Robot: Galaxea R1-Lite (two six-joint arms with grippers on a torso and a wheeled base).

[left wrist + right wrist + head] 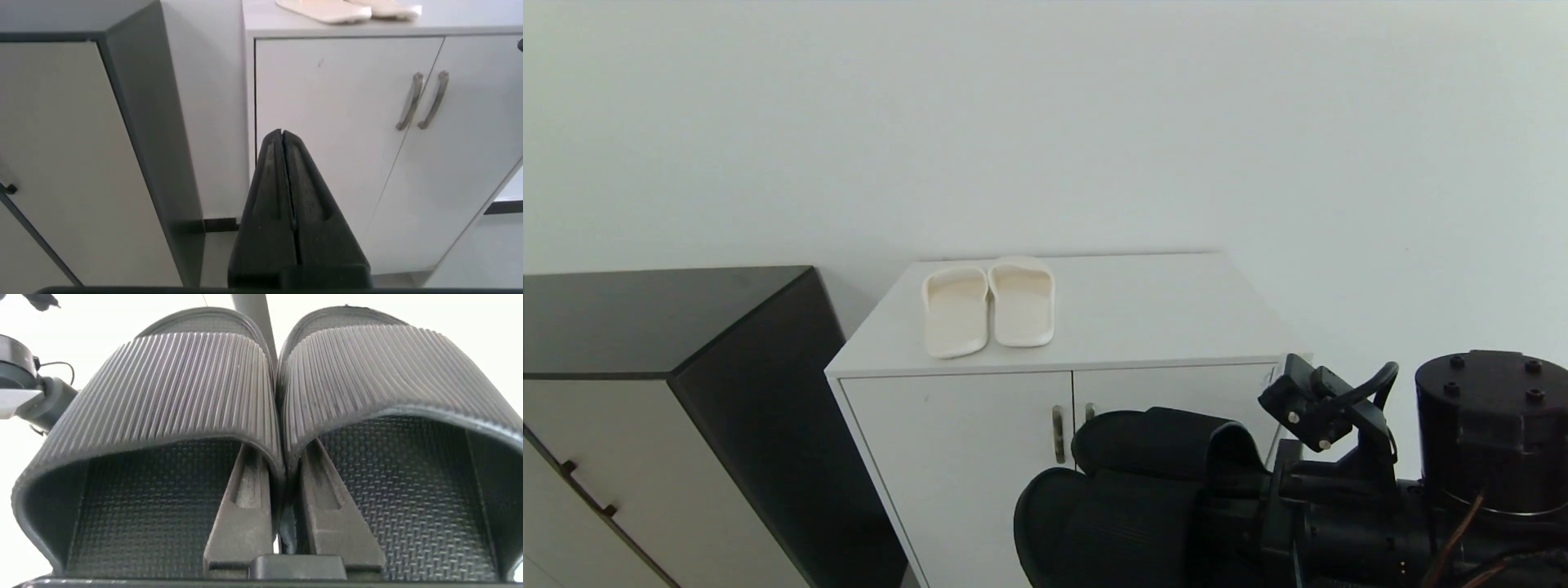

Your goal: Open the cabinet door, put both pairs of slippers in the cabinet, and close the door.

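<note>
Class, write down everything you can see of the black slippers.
The black slippers are a matching pair of slides, seemingly rubber or foam, with ribbed straps and textured footbeds. They sit side by side, touching, the right tool shut on their adjoining inner edges, held in the air before the closed doors of the white cabinet.

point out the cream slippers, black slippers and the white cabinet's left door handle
cream open-toe slippers (956, 314): head view, footbed of the left one
black ribbed rubber slippers (188, 384): right wrist view, ribbed strap of one
slim metal handle of the white cabinet's left door (1058, 434): head view, middle of the bar
</note>
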